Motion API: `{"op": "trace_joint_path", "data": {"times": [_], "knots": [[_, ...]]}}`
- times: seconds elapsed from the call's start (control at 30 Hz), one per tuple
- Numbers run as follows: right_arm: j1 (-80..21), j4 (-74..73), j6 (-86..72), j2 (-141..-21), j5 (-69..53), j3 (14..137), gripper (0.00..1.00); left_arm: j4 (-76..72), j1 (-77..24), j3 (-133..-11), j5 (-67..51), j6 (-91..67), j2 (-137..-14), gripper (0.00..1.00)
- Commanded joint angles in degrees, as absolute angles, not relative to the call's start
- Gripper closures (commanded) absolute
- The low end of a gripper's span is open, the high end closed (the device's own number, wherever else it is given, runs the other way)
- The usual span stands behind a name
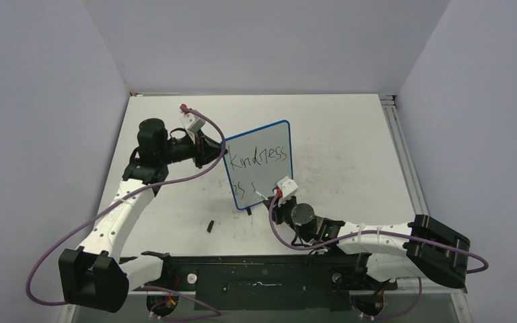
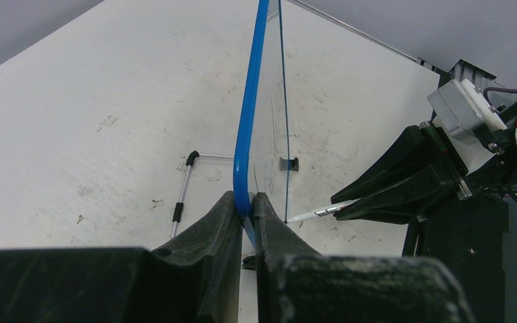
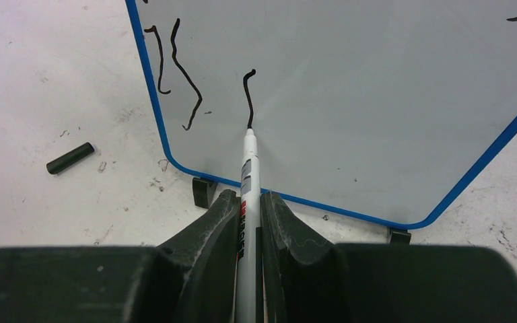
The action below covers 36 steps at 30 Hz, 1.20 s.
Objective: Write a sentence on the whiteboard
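The whiteboard (image 1: 264, 138) stands upright on the table, white with a thin blue frame. My left gripper (image 1: 221, 153) is shut on its left edge (image 2: 249, 121), jaws pinching the blue frame (image 2: 244, 202). The sentence (image 1: 262, 157) reads "Kindness" on the top line; below it sit two short letters (image 3: 175, 67) and a fresh curved stroke (image 3: 248, 94). My right gripper (image 3: 246, 202) is shut on a white marker (image 3: 247, 175), whose tip touches the board at the stroke's lower end. The left wrist view shows that marker (image 2: 313, 214) meeting the board face.
A black marker cap (image 1: 211, 226) lies on the table left of the board's near corner, seen too as the cap (image 3: 71, 157). The board's black feet (image 3: 202, 190) rest on the table. A thin metal rod (image 2: 183, 192) lies behind the board. A rail (image 1: 400, 148) runs along the table's right edge.
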State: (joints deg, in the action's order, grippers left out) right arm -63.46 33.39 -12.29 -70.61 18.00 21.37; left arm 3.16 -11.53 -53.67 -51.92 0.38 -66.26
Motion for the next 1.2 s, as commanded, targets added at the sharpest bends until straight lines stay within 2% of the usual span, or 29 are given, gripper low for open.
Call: {"op": "trace_joint_path", "data": {"times": [0.0,1.17], "knots": [[-63.29,38.85,-10.69,-68.31,21.35,23.53,0.95,7.82,-11.84,-53.83,-53.09,2.65,-67.35,1.00],[-63.08,36.75,-13.92,-67.82,22.39,21.05,0.95,7.82,-11.79,-53.82,-53.09,2.65,-67.24,1.00]]}}
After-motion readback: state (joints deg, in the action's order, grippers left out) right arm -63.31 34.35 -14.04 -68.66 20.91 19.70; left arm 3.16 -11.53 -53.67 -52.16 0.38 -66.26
